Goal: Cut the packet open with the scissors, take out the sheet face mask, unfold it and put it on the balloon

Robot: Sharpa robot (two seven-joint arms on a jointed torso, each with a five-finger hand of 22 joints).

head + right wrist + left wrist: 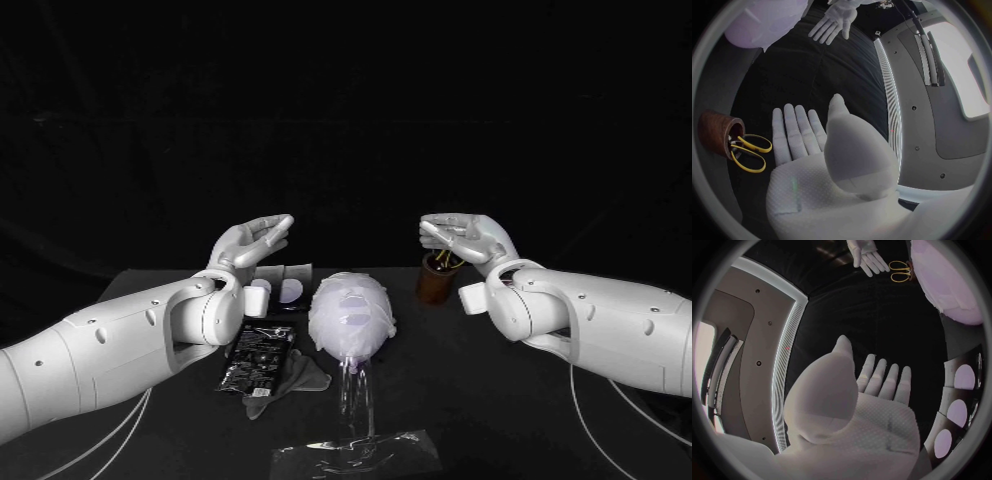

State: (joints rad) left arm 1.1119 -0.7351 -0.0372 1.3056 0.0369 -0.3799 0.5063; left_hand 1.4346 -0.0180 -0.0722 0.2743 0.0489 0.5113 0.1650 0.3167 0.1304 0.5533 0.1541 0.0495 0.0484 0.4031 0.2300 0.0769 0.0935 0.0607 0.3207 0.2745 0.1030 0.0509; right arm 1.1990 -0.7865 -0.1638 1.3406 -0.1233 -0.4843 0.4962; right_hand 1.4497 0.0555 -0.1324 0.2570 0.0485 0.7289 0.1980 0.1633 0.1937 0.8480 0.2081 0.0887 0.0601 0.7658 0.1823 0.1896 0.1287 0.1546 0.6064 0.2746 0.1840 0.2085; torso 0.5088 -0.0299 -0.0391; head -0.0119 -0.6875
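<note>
Two hands are raised above the black surface (pixel 498 405), palms turned toward each other. The left hand (pixel 253 241) (pixel 874 396) is partly open, fingers loosely curved, and holds nothing. The right hand (pixel 464 238) (pixel 817 145) is the same, partly open and holding nothing. The balloon (pixel 352 316) (pixel 949 284) (pixel 759 22) lies between the two arms at mid-surface. Its long axis runs away from the robot, with the rounded end far and the narrow neck pointing toward the robot. The neck meets a clear stand (pixel 358 452). A pale creased sheet, apparently the sheet face mask (pixel 355 300), covers the balloon's upper side. The black packet (pixel 255 358) lies flat just left of the balloon, long axis roughly parallel to it, with a grey crumpled piece (pixel 297 377) touching its near end. The yellow-handled scissors (pixel 750 152) (pixel 901 270) stand blades-down in a brown cup (pixel 434 286) (pixel 716 132) near the right hand. Dark packets with pale printed circles sit near the left wrist.
</note>
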